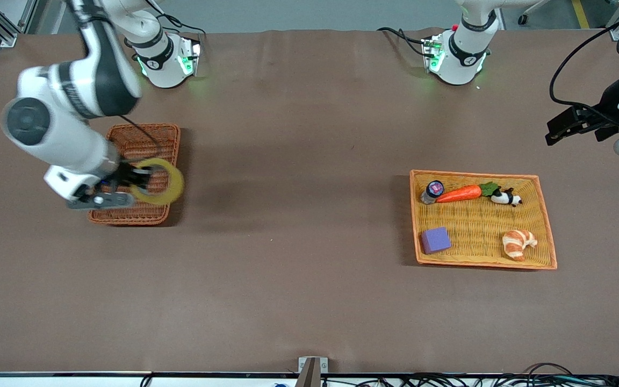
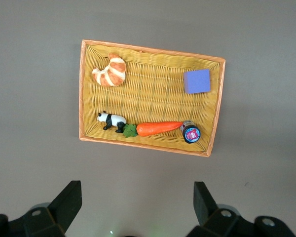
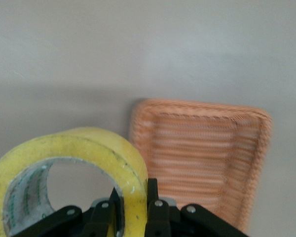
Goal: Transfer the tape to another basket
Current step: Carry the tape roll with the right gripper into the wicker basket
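The tape point(image 1: 176, 183), a translucent yellowish ring, hangs in my right gripper point(image 1: 140, 177), which is shut on the ring's wall. It is held over the reddish-brown wicker basket point(image 1: 145, 141), at the edge facing the table's middle. In the right wrist view the fingers clamp the tape point(image 3: 89, 143), with the basket point(image 3: 202, 148) below. My left gripper point(image 1: 552, 134) is open and empty, up in the air at the left arm's end of the table. Its view point(image 2: 137, 197) looks down on the yellow-orange tray.
The shallow yellow-orange tray point(image 1: 476, 173) lies toward the left arm's end. It holds a carrot point(image 1: 460, 193), a small bottle point(image 1: 432, 191), a panda toy point(image 1: 505, 198), a purple block point(image 1: 436, 239) and a croissant point(image 1: 519, 244). Bare brown table lies between basket and tray.
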Robot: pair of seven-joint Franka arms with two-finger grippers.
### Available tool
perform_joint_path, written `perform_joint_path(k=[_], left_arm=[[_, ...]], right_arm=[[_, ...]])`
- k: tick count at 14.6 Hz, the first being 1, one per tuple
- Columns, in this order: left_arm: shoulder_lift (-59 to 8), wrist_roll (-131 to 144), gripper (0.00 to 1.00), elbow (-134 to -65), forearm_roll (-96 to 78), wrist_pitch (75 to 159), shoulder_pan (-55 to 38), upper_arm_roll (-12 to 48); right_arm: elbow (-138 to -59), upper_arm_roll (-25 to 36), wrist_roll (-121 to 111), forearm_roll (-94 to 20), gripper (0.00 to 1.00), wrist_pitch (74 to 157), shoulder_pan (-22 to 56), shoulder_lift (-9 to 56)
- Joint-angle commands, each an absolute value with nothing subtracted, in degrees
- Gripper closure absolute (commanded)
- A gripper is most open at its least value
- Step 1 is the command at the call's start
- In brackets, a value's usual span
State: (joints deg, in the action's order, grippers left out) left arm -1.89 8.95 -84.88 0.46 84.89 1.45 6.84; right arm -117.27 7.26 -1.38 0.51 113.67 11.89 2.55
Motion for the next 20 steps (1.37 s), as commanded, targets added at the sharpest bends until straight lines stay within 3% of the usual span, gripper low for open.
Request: perform_joint_path(k=[1, 3, 8, 17, 18, 19, 20], left_arm=[[-1.67, 8.09, 0.0, -84.73, -0.35, 84.55, 1.67, 7.03], [-1.58, 8.0, 0.0, -84.73, -0.35, 84.38, 1.67, 7.03], [-1.5, 8.09, 0.0, -84.46, -0.18, 84.2, 1.14, 7.21], [-1.49, 8.26, 0.0, -84.2, -0.26, 84.02, 0.88, 8.52], [-1.49, 8.26, 0.0, -84.2, -0.18, 84.02, 0.97, 8.79], [-1.49, 8.26, 0.0, -84.2, -0.26, 84.02, 0.97, 8.79], [-1.49, 8.26, 0.0, -84.2, -0.26, 84.02, 1.05, 8.79]], right_arm=[[-131.18, 5.36, -8.15, 1.41, 1.0, 121.09, 5.56, -4.21], [-138.4, 5.36, -11.67, 1.41, 1.0, 127.33, 4.05, -6.15], [-146.32, 5.45, -15.36, 1.58, 0.99, 137.26, 1.15, -5.89], [-150.64, 5.36, -18.63, 1.58, 0.96, 153.63, -2.2, 3.16], [-151.17, 5.36, -18.55, 1.58, 0.93, 154.85, -2.2, 3.86], [-151.43, 5.36, -18.54, 1.58, 0.83, 156.08, -2.2, 4.48], [-151.35, 5.36, -18.54, 1.58, 0.56, 156.01, -2.2, 4.83]])
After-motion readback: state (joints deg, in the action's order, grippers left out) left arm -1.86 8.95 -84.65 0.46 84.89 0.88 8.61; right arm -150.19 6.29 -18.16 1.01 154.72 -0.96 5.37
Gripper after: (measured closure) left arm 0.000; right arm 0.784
